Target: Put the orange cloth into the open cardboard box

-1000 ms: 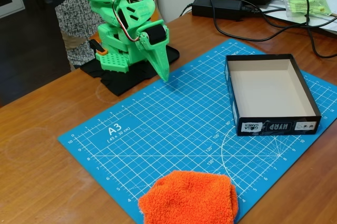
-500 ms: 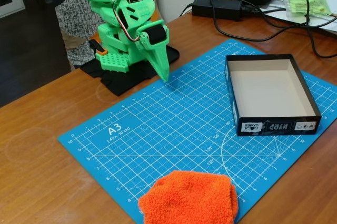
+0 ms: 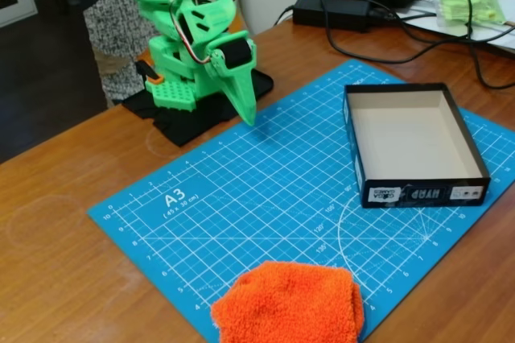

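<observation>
Lying well apart from gripper: orange cloth.

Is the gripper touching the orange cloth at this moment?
Apart. The fixed view shows the gripper folded near the arm's base at the mat's far edge, while the orange cloth lies at the near edge, with a wide stretch of blue cutting mat between them.
</observation>
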Robot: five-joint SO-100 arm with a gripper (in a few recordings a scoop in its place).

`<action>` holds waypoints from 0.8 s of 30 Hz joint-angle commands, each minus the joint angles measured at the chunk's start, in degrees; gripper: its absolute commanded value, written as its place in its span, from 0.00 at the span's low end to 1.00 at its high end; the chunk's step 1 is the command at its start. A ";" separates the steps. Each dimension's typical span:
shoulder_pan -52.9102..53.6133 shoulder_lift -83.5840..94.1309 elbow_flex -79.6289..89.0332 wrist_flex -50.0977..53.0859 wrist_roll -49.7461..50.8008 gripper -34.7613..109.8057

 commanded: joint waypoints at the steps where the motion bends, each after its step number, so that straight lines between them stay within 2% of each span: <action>1: 5.45 0.53 -8.61 0.62 0.88 0.29; 4: 7.65 -6.33 -16.70 -1.32 3.96 0.33; 10: 9.58 -55.20 -44.21 -9.05 10.20 0.37; 16: 14.59 -85.43 -64.07 -11.07 8.79 0.38; 20: 15.38 -101.95 -82.27 -3.25 6.33 0.38; 24: 15.82 -120.85 -115.84 14.06 4.22 0.38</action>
